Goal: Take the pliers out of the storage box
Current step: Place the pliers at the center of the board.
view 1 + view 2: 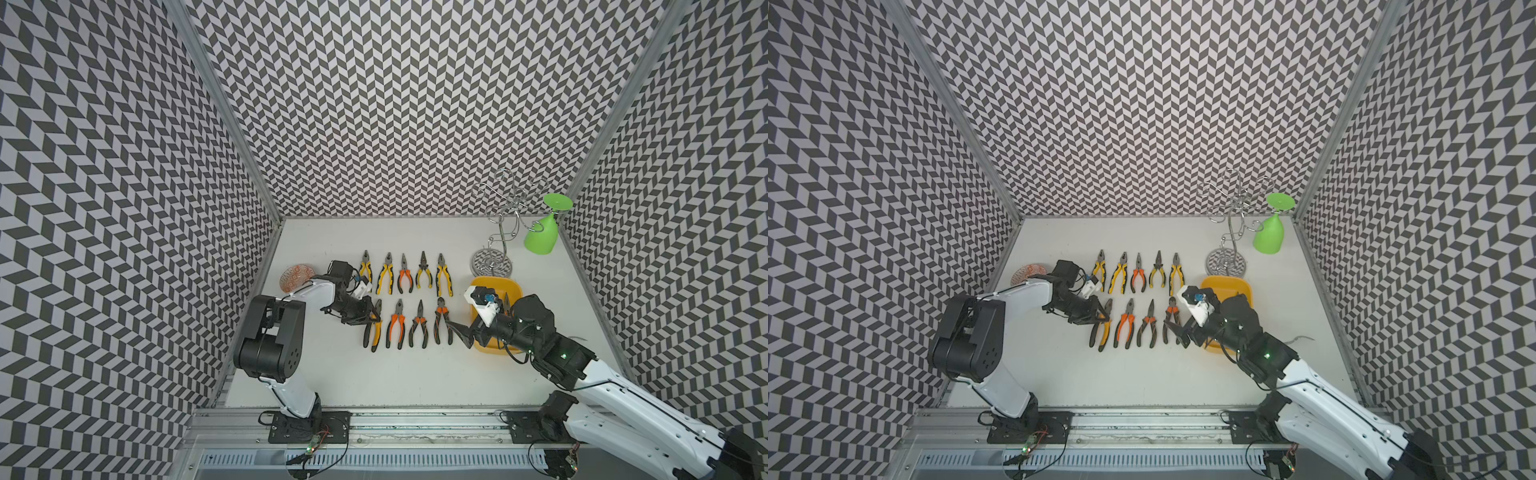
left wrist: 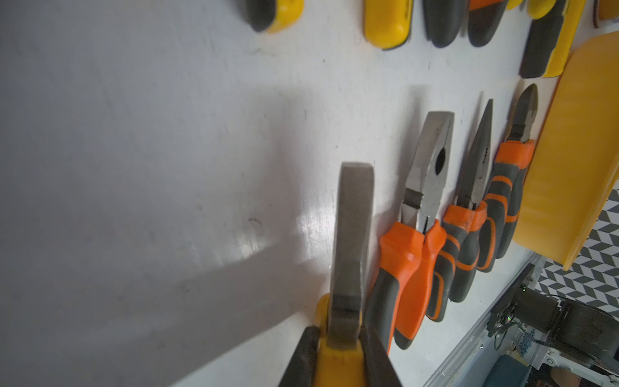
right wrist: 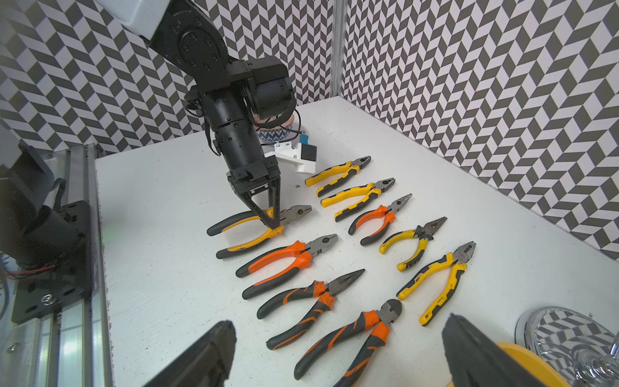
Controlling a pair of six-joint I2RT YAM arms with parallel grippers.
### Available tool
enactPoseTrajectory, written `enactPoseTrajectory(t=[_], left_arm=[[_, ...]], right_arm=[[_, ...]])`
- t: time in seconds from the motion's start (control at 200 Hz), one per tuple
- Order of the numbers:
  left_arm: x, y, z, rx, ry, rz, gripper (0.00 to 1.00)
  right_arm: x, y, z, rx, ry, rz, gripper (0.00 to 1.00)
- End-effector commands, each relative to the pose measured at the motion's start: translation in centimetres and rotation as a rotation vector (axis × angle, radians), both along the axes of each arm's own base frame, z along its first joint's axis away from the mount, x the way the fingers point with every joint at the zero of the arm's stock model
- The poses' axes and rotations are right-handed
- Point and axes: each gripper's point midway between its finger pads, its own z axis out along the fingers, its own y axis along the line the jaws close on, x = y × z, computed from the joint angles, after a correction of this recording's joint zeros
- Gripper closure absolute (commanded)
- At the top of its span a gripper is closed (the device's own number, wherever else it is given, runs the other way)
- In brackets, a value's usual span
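The white table [image 1: 332, 374] fills the middle of both top views. The storage box [image 1: 505, 284], a shallow yellow tub, sits on it right of centre, with its lower half covered by the right arm. Nine pliers [image 1: 404, 276] lie outside the box on the table to its left, noses toward the top of the frame, five in an upper row and four in a lower row. Their handles are yellow-and-black or orange-and-black, and the metal noses are blunt, long and thin, or short cutters. At the left end of the lower row the left gripper [image 3: 272, 223] is closed almost fully on a yellow-and-black pair [image 1: 372, 336], pinching it just behind the head. The pair sits at table level in line with its neighbours, though I cannot tell whether its weight is fully down. This looks like the set-down of that pair. The next move calls for the jaws to part and the gripper to rise straight, so the fingers do not drag the pair into the orange-handled one [image 1: 397, 324] just beside it. The right gripper [image 3: 340, 321] hangs spread wide and empty at the box's lower left edge. A slim dark tip [image 1: 506, 300] shows inside the box. It may be one more pair, but too little shows to say.
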Motion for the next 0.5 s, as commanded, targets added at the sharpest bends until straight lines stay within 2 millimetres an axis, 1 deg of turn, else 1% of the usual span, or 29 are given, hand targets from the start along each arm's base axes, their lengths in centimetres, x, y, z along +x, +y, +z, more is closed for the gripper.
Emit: enactPoseTrajectory(t=[0.0, 0.07, 0.315, 0.356, 0.416, 0.491], left_arm=[[0.3, 0.3, -1.3, 0.030, -0.012, 0.010, 0.81], [0.2, 0.4, -1.6, 0.034, -0.005, 0.011, 0.76], [-0.2, 1.0, -2.1, 0.073, 0.007, 0.018, 0.63], [-0.3, 1.0, -2.0, 0.073, 0.008, 0.020, 0.61], [-0.2, 1.0, -1.8, 0.072, 0.004, 0.023, 0.56], [-0.2, 1.1, -1.7, 0.076, 0.002, 0.027, 0.45]], right_arm=[[0.2, 0.0, 1.1, 0.030, -0.047, -0.010, 0.01], [0.2, 0.0, 1.1, 0.027, -0.047, -0.011, 0.01], [0.6, -0.4, 1.3, 0.033, -0.052, -0.045, 0.01], [0.9, -0.7, 1.4, 0.035, -0.054, -0.072, 0.01], [1.7, -1.5, 1.9, 0.050, -0.056, -0.139, 0.01], [2.7, -2.7, 2.6, 0.073, -0.050, -0.237, 0.02]])
